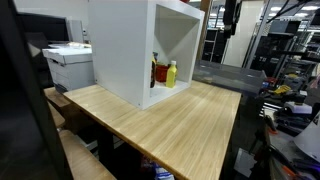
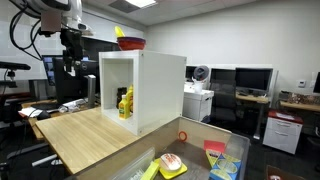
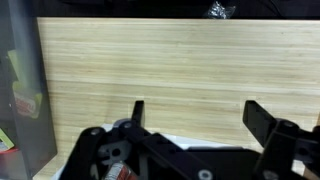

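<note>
**Inspector:** Where is the gripper (image 2: 69, 64) standing?

**Assistant:** It is hanging above the far left end of the table (image 2: 80, 135). Its jaws are spreading wide and holding nothing. The wrist view is showing mostly bare wood beneath.

**Inspector:** And the nearest things?

**Assistant:** The white cabinet (image 2: 160, 90) is sitting to its right, apart, with its open front facing the arm. Inside, a yellow bottle (image 2: 126, 103) and a red cup (image 1: 157, 72) are standing upright, with walls hemming them in. A red bowl (image 2: 130, 43) is resting on top. Open tabletop is lying before the opening.
</note>
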Robot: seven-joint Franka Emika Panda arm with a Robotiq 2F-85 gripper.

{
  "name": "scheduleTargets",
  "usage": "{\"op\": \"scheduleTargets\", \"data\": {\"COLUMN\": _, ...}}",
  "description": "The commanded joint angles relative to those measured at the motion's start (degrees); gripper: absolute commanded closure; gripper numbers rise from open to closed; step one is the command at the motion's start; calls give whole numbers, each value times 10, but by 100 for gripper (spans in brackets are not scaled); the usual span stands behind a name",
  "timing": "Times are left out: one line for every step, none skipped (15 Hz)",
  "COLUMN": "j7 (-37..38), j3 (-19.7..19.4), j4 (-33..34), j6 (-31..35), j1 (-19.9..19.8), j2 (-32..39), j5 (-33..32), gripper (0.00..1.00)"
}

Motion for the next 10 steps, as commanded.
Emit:
{"op": "scheduleTargets", "data": {"j7": -8, "j3": -13, "j4": -9, "j6": 7, "j1": 0, "j2": -5, "j5": -12, "gripper": 0}}
{"op": "scheduleTargets", "data": {"j7": -9, "j3": -17, "j4": -9, "j6": 11, "j1": -1, "j2": -5, "j5": -12, "gripper": 0}}
{"op": "scheduleTargets", "data": {"j7": -11, "j3": -21, "j4": -8, "j6": 15, "j1": -2, "j2": -5, "j5": -13, "gripper": 0}}
{"op": "scheduleTargets", "data": {"j7": -10, "j3": -24, "j4": -8, "j6": 19, "j1": -4, "j2": -4, "j5": -14, "gripper": 0}}
{"op": "scheduleTargets", "data": {"j7": -9, "j3": -27, "j4": -7, "j6": 21, "j1": -5, "j2": -2, "j5": -14, "gripper": 0}}
{"op": "scheduleTargets", "data": {"j7": -6, "j3": -31, "j4": -4, "j6": 24, "j1": -8, "j2": 0, "j5": -14, "gripper": 0}}
{"op": "scheduleTargets", "data": {"j7": -5, "j3": -33, "j4": -4, "j6": 28, "j1": -9, "j2": 1, "j5": -15, "gripper": 0}}
{"op": "scheduleTargets", "data": {"j7": -3, "j3": -36, "j4": -3, "j6": 31, "j1": -11, "j2": 3, "j5": -16, "gripper": 0}}
{"op": "scheduleTargets", "data": {"j7": -3, "j3": -38, "j4": -2, "j6": 33, "j1": -12, "j2": 4, "j5": -16, "gripper": 0}}
{"op": "scheduleTargets", "data": {"j7": -2, "j3": -40, "j4": -1, "j6": 37, "j1": -15, "j2": 5, "j5": -17, "gripper": 0}}
